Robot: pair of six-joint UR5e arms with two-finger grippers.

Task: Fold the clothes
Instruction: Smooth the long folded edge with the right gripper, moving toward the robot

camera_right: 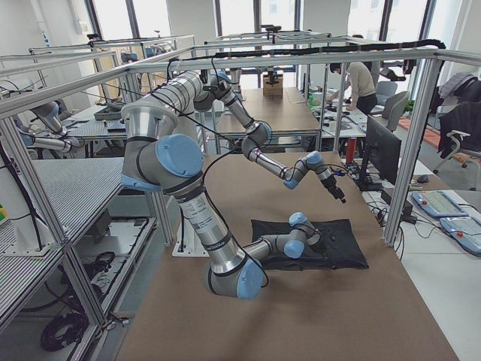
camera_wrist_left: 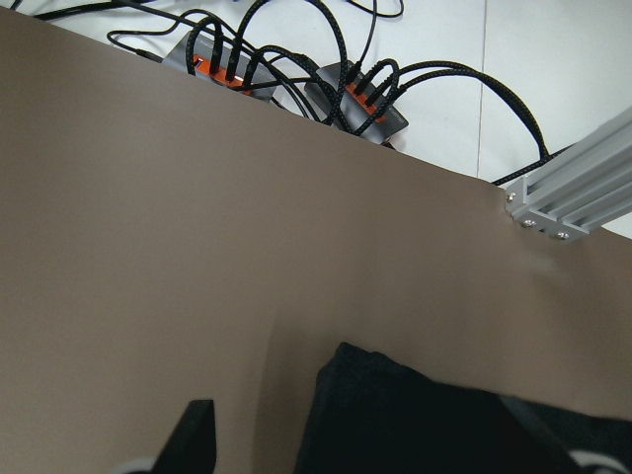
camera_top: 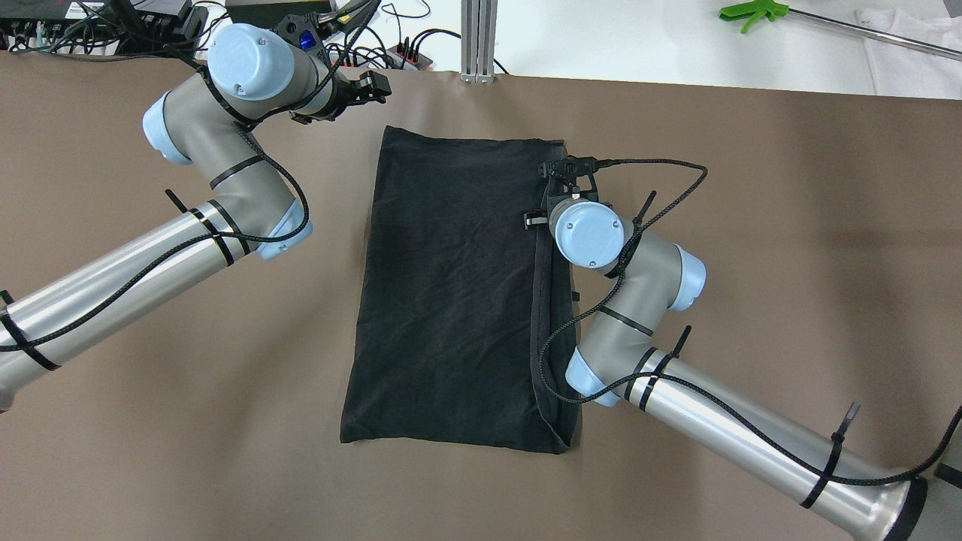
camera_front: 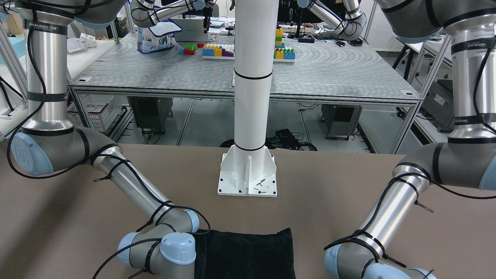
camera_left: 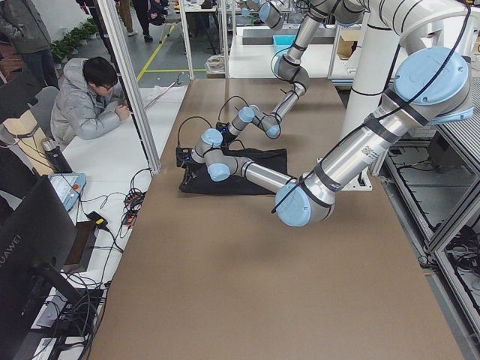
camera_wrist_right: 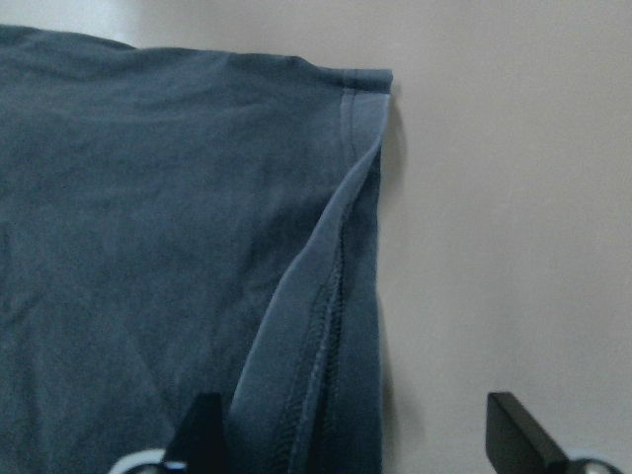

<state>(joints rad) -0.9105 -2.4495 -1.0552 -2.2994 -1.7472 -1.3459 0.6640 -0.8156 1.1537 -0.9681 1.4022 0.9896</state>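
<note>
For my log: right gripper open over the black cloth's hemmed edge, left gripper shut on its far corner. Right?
Not quite. The left wrist view shows the left gripper open by a corner of the black cloth, gripping nothing. The rest holds.

There is one black, roughly rectangular piece of thin fabric [camera_top: 451, 285], one brown table [camera_top: 751, 225] and one white round pillar [camera_front: 252, 38]. Two silver-and-grey robot arms show: the left arm [camera_top: 225, 173] and the right arm [camera_top: 646, 278]. One person in a grey padded jacket [camera_left: 82, 105] sits beside the table.
</note>
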